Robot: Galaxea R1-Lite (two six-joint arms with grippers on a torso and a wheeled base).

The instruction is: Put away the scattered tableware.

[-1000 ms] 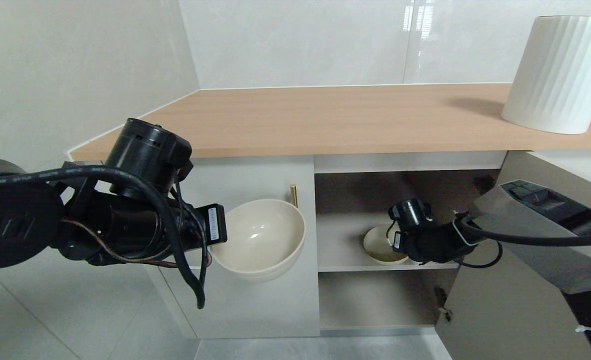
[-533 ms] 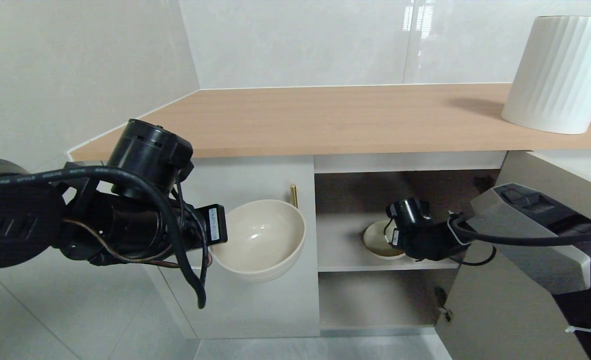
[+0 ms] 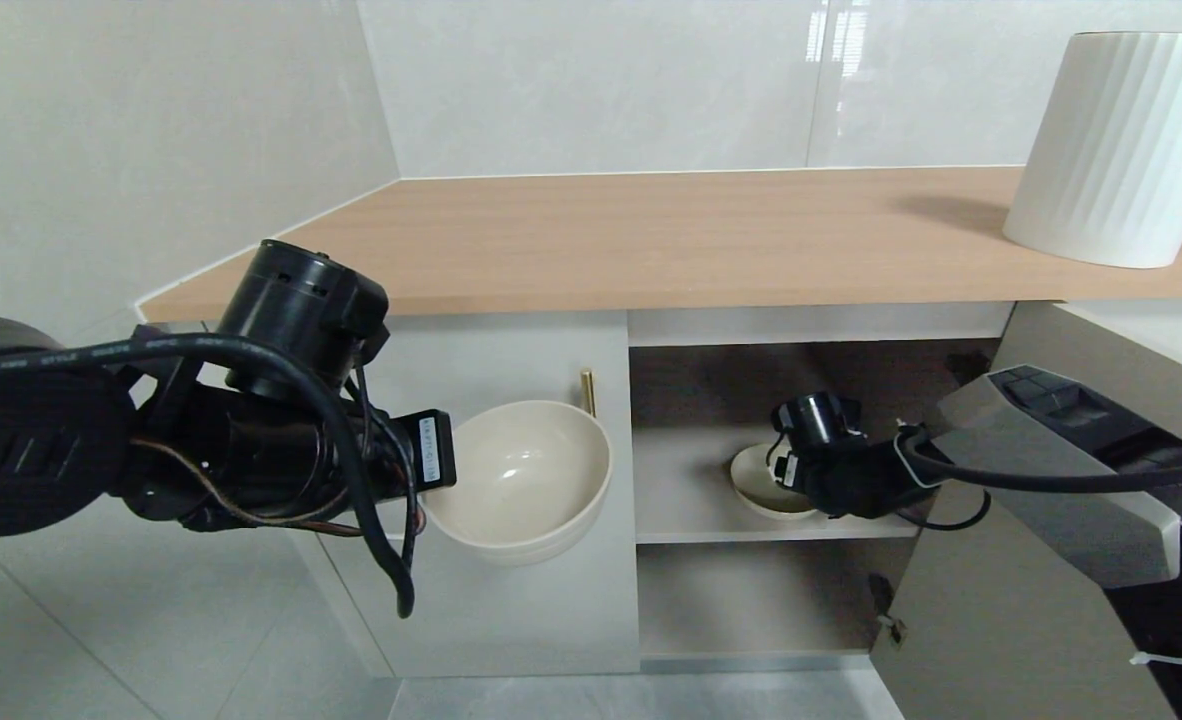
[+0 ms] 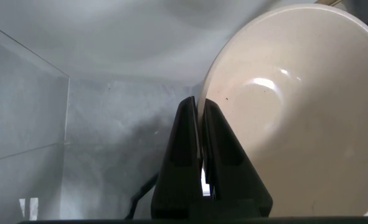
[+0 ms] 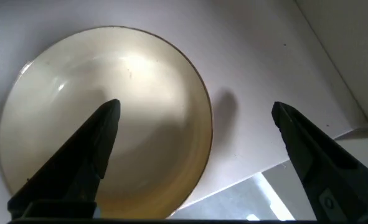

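One dish (image 3: 757, 482) lies on the cupboard shelf (image 3: 686, 505), the right gripper (image 5: 195, 106) spread wide above it, holding nothing. Outside, before the closed door (image 3: 511, 620), the left gripper (image 4: 200, 102) pinches a bowl (image 3: 523, 478) by its rim; that one, I'd say, remains to stow.

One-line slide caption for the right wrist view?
Open right gripper poised above a cream dish that sits on the cabinet shelf.

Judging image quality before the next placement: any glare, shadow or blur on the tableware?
Head view: highlight inside the bowl, cupboard interior dim. Left wrist view: glare spots on the bowl, left gripper silhouetted. Right wrist view: right gripper dark and soft, shadow across the dish.
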